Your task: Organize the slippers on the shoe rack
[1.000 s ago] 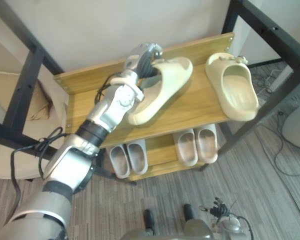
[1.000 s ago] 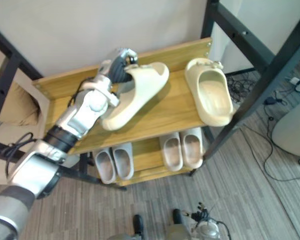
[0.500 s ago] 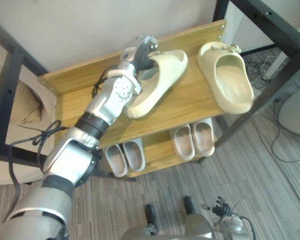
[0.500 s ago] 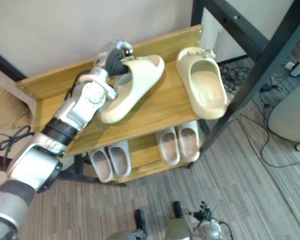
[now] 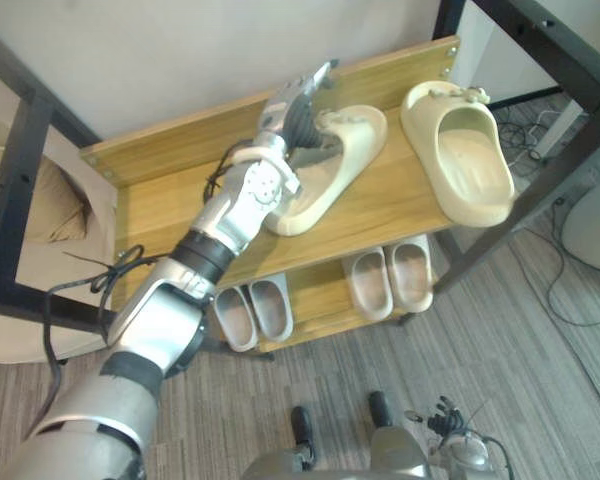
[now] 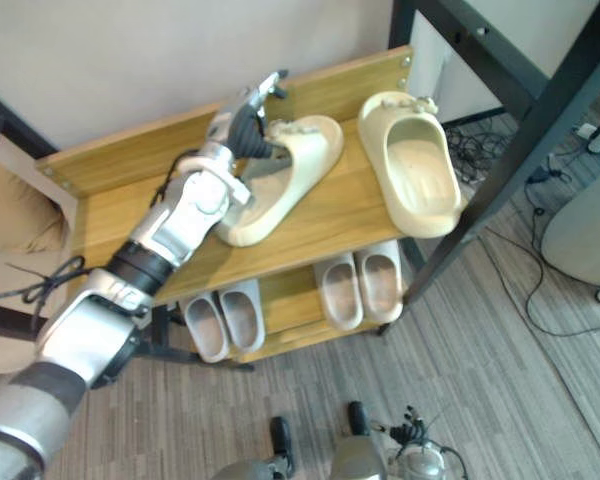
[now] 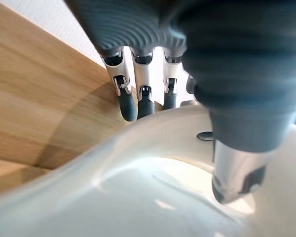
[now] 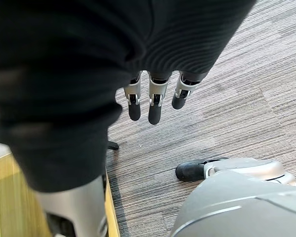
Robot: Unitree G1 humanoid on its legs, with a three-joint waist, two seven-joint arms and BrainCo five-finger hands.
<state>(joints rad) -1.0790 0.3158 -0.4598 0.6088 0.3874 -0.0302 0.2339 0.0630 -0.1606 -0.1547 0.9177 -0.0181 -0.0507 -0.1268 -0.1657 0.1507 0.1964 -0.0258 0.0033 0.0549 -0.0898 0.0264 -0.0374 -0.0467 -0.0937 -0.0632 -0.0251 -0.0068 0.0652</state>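
Note:
Two cream slippers lie on the shoe rack's wooden top shelf (image 5: 165,215). The left slipper (image 5: 325,185) lies slanted near the middle, and the right slipper (image 5: 467,165) rests by the shelf's right edge. My left hand (image 5: 292,105) is open over the left slipper's strap end, fingers straight and pointing at the back board. In the left wrist view its fingers (image 7: 137,101) reach past the slipper's rim (image 7: 153,143) over the wood, and the thumb (image 7: 237,170) hangs above the footbed. My right hand (image 8: 155,103) hangs open over the carpet.
The lower shelf holds a grey pair (image 5: 252,312) on the left and a beige pair (image 5: 388,278) on the right. A black metal frame post (image 5: 540,175) slants past the rack's right end. A tan cushion (image 5: 45,215) sits to the left.
My left hand's fingers have uncurled from the left slipper's strap and now stand straight. The slipper lies flat on the shelf. The camera has shifted a little.

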